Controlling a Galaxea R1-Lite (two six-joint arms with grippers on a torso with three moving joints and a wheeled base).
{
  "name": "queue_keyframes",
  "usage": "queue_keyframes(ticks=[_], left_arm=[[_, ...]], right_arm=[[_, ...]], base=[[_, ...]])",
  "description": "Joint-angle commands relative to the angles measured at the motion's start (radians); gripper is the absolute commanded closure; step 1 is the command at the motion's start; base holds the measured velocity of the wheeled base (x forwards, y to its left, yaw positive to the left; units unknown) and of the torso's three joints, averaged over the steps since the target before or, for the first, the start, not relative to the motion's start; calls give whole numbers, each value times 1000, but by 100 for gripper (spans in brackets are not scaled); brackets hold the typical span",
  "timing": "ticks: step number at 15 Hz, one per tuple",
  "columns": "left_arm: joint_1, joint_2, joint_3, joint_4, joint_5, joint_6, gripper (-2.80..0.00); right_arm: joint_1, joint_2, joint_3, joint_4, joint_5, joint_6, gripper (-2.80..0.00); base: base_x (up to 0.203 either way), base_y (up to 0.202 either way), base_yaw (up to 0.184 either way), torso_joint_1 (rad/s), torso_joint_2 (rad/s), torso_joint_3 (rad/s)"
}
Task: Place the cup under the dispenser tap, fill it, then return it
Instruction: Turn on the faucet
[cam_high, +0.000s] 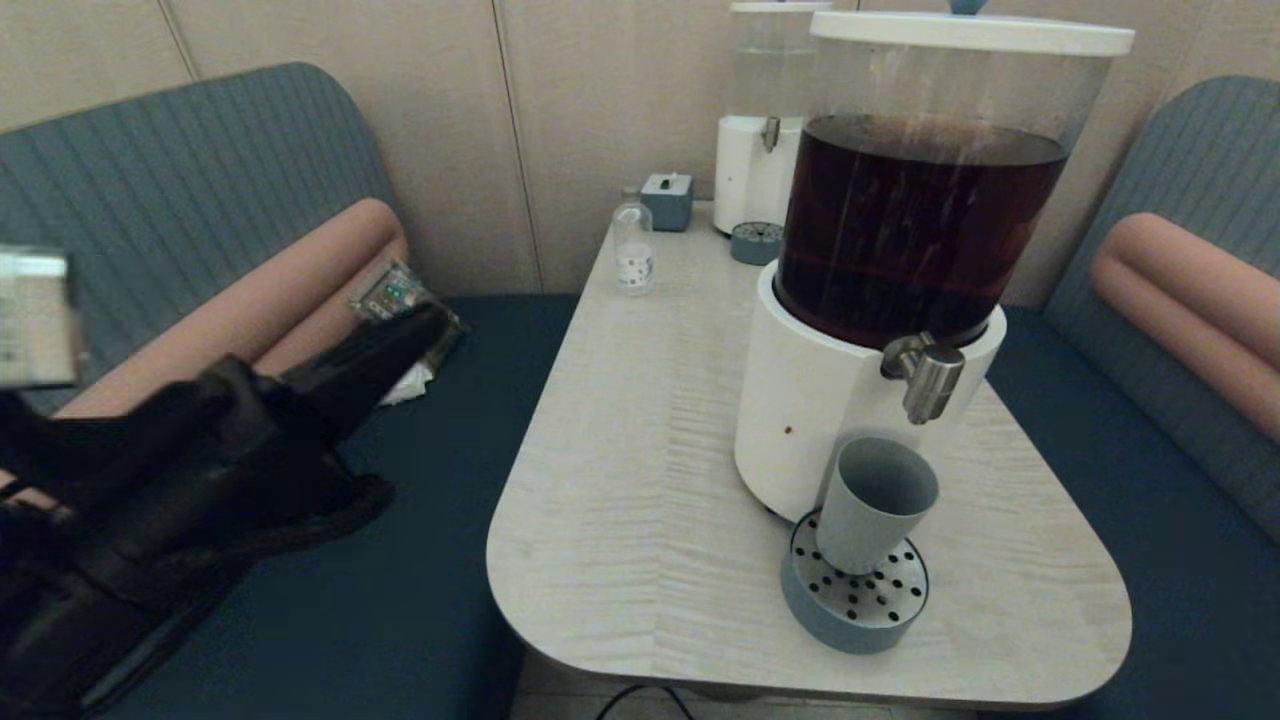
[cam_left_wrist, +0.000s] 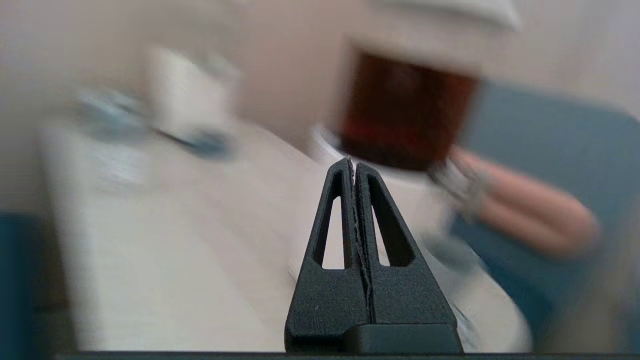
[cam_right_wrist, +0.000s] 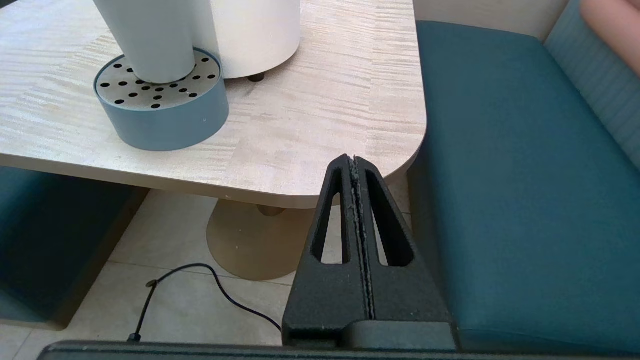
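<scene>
The grey-blue cup (cam_high: 872, 503) stands upright on the round perforated drip tray (cam_high: 855, 600), right below the brushed-steel dispenser tap (cam_high: 930, 378) of the white-based dispenser (cam_high: 800, 410) of dark brown liquid. The right wrist view shows the cup's lower part (cam_right_wrist: 150, 40) on the tray (cam_right_wrist: 160, 107). My left gripper (cam_high: 425, 325) is shut and empty, raised over the bench left of the table, pointing toward the dispenser; its tips (cam_left_wrist: 352, 165) press together. My right gripper (cam_right_wrist: 352, 161) is shut and empty, low off the table's near right corner, outside the head view.
A second, clear-tank dispenser (cam_high: 765, 120) with its own small tray (cam_high: 756, 242), a small bottle (cam_high: 632, 250) and a grey box (cam_high: 667, 200) stand at the table's far end. Teal benches flank the table (cam_high: 640, 420). A black cable (cam_right_wrist: 200, 285) lies on the floor.
</scene>
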Motion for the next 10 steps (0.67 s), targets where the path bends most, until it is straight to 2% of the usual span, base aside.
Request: queue_keyframes(ticks=[1,3,8,10], left_arm=[[98,-179,50,-7,17,-8,0],[193,-274,91,-7,30,-15,0],[297,-574,212,2,35,-15,0],[326,-723,203,124,32,0,0]], right_arm=[[0,-1,2,0,0,0,0],[0,-1,2,0,0,0,0],[0,-1,2,0,0,0,0],[0,-1,2,0,0,0,0]], base=[[0,0,0,0,0,0],[0,0,0,0,0,0],[0,0,0,0,0,0],[0,0,0,0,0,0]])
